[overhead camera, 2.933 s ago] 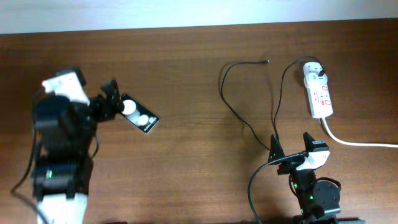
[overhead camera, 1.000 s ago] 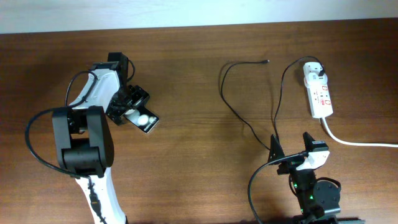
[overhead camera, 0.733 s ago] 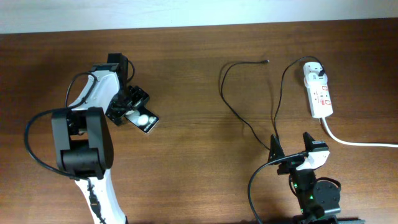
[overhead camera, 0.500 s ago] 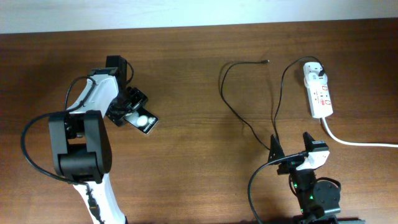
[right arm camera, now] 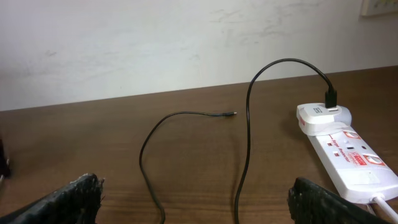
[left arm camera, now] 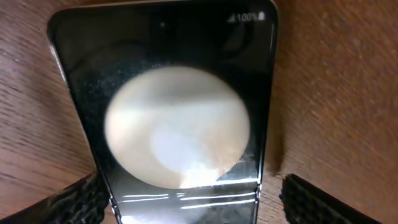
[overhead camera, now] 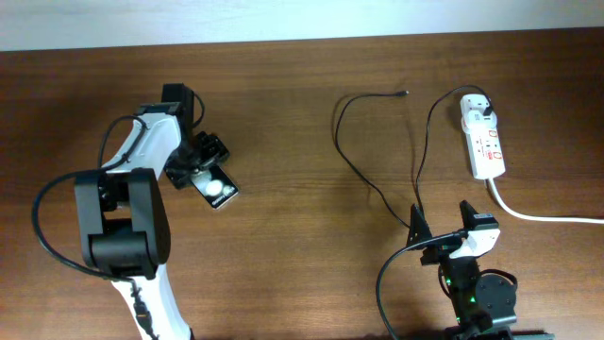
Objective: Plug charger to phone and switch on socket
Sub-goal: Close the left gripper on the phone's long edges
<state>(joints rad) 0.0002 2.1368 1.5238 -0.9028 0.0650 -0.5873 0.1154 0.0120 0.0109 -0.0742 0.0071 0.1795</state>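
the left gripper (overhead camera: 200, 162) is hovering over one end of the phone (overhead camera: 218, 190), which is lying face up at the left of the wooden tabletop (overhead camera: 283, 246). its fingers (left arm camera: 71, 200) are standing spread on either side of the slab, one just at its edge and the other apart. well across the tabletop, the charger (overhead camera: 336, 132) is trailing in loops, its plug sitting in the socket (overhead camera: 488, 146) and its tip lying loose. the right gripper (overhead camera: 442, 227) is resting near the front edge, fingers wide apart, gripping nothing.
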